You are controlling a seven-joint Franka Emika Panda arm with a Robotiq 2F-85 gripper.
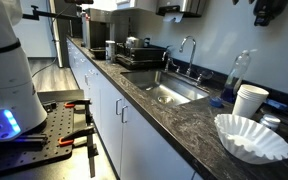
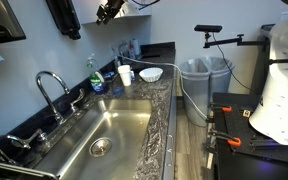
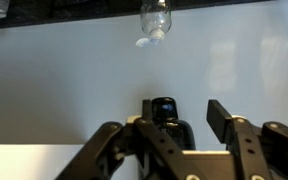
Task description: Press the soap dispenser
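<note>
1. As the wrist view shows, the black two-fingered claw [image 3: 166, 120] is spread, with a clear gap between its fingers [image 3: 229, 125] and nothing pinched between them.
2. A pale, plain wall [image 3: 74, 80] is faced by the claw; whether it is touched cannot be told.
3. In an exterior view, the claw [image 2: 109, 10] is seen high up, close to the wall, at the top edge of the picture.
4. The dark blue-black plastic soap dispenser [image 2: 64, 15], a wall-mounted box narrowing toward its bottom, is found beside the claw at about the same height, apart from it.
5. Below the claw, a tall clear bottle with blue liquid [image 2: 97, 75], a white cup [image 2: 125, 75] and a white pleated paper bowl [image 2: 151, 74] are set near one another on the dark speckled stone counter [image 2: 162, 120].
6. The bottle [image 3: 156, 20] is also shown in the wrist view, beyond the fingertips at the top edge, upside down in the picture.
7. Lower than the claw, on the dispenser's side, a steel sink basin [image 2: 99, 125] and a curved chrome tap [image 2: 49, 85] are seen.
</note>
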